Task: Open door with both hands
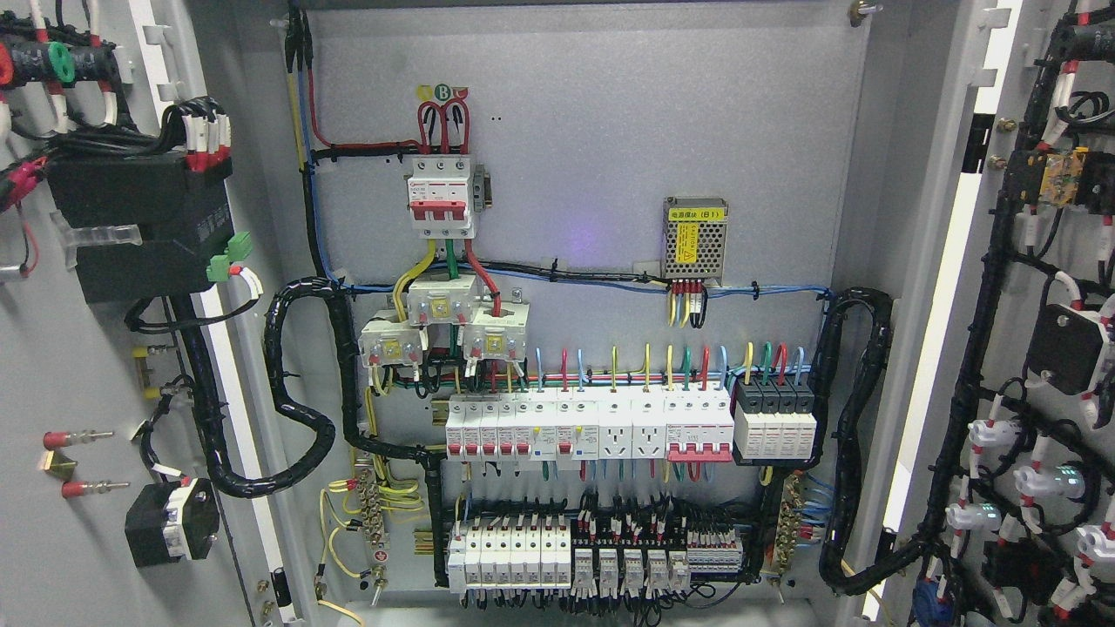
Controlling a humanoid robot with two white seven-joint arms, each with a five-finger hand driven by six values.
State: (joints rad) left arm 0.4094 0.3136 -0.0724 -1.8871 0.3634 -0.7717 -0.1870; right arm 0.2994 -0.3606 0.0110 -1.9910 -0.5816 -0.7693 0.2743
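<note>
**Electrical cabinet, both doors swung wide — no hands in frame**

- Item: left door, open and seen from its inner face, carrying a black module, red-tipped studs and a spiral-wrapped cable loom that runs back into the cabinet.
- Item: right door, open likewise, its inner face lined with indicator-lamp backs and black wiring.
- Item: backplate, fully exposed. Fitted to it are a red-toggled main breaker, a small mesh-cased power supply, a row of miniature breakers and a lower row of relays and terminals.
- Robot hands: neither the left nor the right arm shows anywhere in the head view, so pose and finger state cannot be told.
- Step in hand, as judged: the opening looks complete or nearly so. Any remaining push is best made on the bare sheet metal of each leaf near its free edge, outward and evenly on both sides, clear of looms and door-mounted parts, stopping before the hinge-side cables pull taut.
</note>
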